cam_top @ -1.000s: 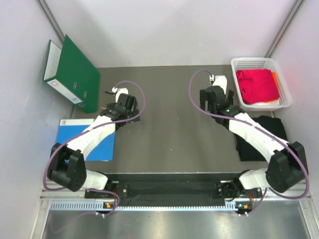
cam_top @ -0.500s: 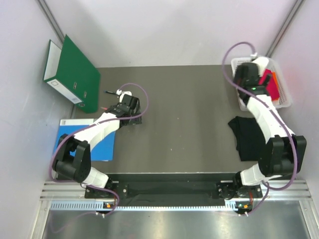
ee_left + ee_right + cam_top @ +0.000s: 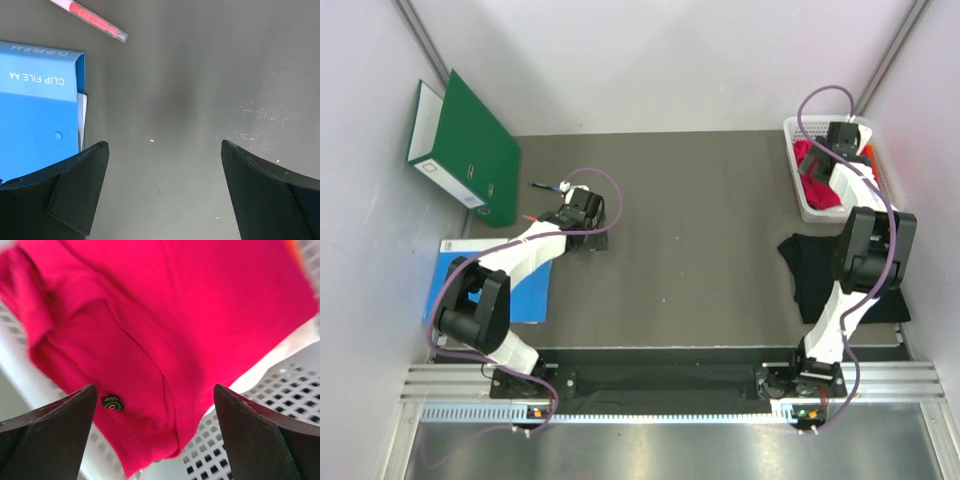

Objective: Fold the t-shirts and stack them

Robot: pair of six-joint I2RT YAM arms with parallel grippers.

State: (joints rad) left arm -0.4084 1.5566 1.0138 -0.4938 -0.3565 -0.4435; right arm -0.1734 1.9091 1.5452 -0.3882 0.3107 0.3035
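Note:
The crimson red t-shirt (image 3: 812,172) lies crumpled in the white basket (image 3: 798,205) at the far right; it fills the right wrist view (image 3: 165,325). My right gripper (image 3: 156,390) is open just above it, jaws wide apart, holding nothing. In the top view the right gripper (image 3: 837,150) sits over the basket. A sliver of the orange t-shirt (image 3: 869,153) shows at the basket's far side. The black t-shirt (image 3: 820,270) lies on the table near the right arm. My left gripper (image 3: 582,228) is open and empty over bare table (image 3: 165,145).
A green binder (image 3: 465,150) stands at the far left. A blue clip file (image 3: 505,285) lies flat at the left, its corner in the left wrist view (image 3: 35,105). A red pen (image 3: 95,21) lies beside it. Grey walls close in both sides.
My right arm has swung from the table's middle out over the basket and lowered onto the red t-shirt. My left gripper shifted slightly right and nearer.

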